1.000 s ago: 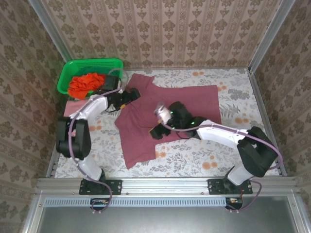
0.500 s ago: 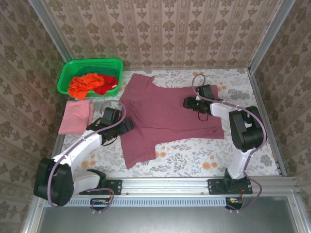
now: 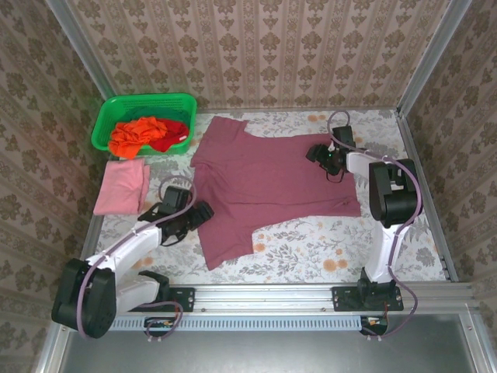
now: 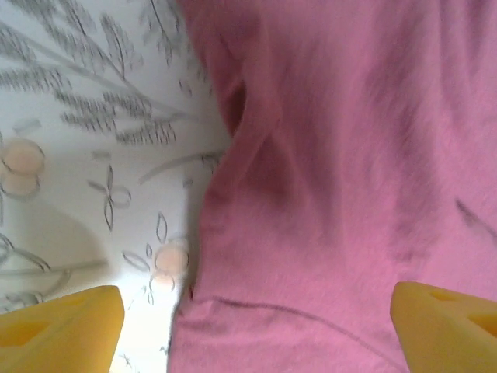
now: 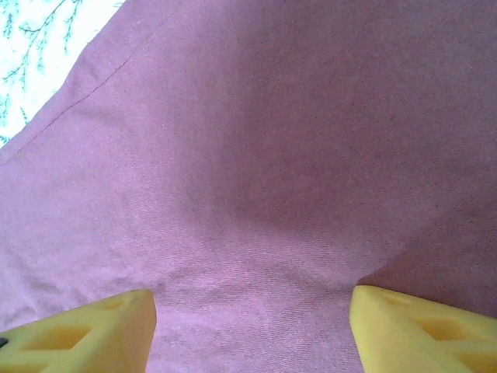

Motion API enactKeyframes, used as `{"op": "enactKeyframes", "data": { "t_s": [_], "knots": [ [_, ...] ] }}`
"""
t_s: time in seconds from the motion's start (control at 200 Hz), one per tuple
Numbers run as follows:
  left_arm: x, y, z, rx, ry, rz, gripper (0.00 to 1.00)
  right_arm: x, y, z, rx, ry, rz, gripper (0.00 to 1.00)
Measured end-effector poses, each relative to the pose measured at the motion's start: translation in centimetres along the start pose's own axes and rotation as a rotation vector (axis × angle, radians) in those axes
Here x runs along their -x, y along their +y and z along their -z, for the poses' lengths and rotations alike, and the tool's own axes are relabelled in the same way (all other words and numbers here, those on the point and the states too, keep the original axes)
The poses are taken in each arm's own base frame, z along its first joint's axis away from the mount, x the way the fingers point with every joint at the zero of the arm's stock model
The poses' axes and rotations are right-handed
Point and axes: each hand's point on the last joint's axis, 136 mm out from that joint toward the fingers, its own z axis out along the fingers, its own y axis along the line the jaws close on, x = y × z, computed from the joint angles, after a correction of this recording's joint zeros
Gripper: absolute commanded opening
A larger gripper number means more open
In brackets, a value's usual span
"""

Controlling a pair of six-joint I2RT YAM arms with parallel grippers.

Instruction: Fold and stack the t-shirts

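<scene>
Left pincer (image 3: 202,212) wide | right pincer (image 3: 315,153) wide | shirts: maroon (image 3: 272,180) 1, pink (image 3: 123,186) 1, orange (image 3: 136,134) 1, red (image 3: 175,137) 1

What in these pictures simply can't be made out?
Top view: how many shirts lie in the green basket; the orange shirt and red shirt are bunched over whatever is beneath.
Top view: lower layers of the pink shirt, hidden by its top fold.
Left wrist view: whether the left gripper touches the maroon shirt; its fingertips are cut off by the bottom edge.
Right wrist view: the same for the right gripper.
</scene>
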Motion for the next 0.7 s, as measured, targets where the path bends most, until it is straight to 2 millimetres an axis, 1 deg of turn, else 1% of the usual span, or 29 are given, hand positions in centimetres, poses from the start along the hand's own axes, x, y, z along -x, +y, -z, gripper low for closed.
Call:
{"op": "enactKeyframes", "data": {
  "t_s": [0.13,0.225,0.29,0.395,0.485,0.59,0.7],
  "knots": [
    [-1.9,-0.9,0.3,-0.025,0.028,-0.003,0.8,-0.4,0.4,0.5,0.026,0.008,0.004,0.71],
    [-2.9,-1.2,0.4,-0.035,0.041,0.003,0.76,-0.6,0.9,1.9,0.041,-0.002,0.011,0.71],
    [-3.4,-0.8,0.2,-0.023,0.052,0.014,0.74,-0.3,1.6,3.2,0.062,-0.025,0.022,0.71],
    [-3.5,-0.1,-0.3,0.017,0.057,0.021,0.71,0.4,2.9,5.6,0.1,-0.068,0.045,0.71],
    [-3.7,0.9,-0.7,0.078,0.064,0.022,0.69,0.6,3.6,6.8,0.12,-0.089,0.064,0.71],
    [-3.3,0.9,-0.9,0.113,0.066,0.016,0.64,0.3,3.5,7.2,0.122,-0.089,0.071,0.71],
    [-3.1,1.2,-1.2,0.149,0.066,0.007,0.6,-0.6,2.7,6.8,0.106,-0.068,0.068,0.71]
  ]
}}
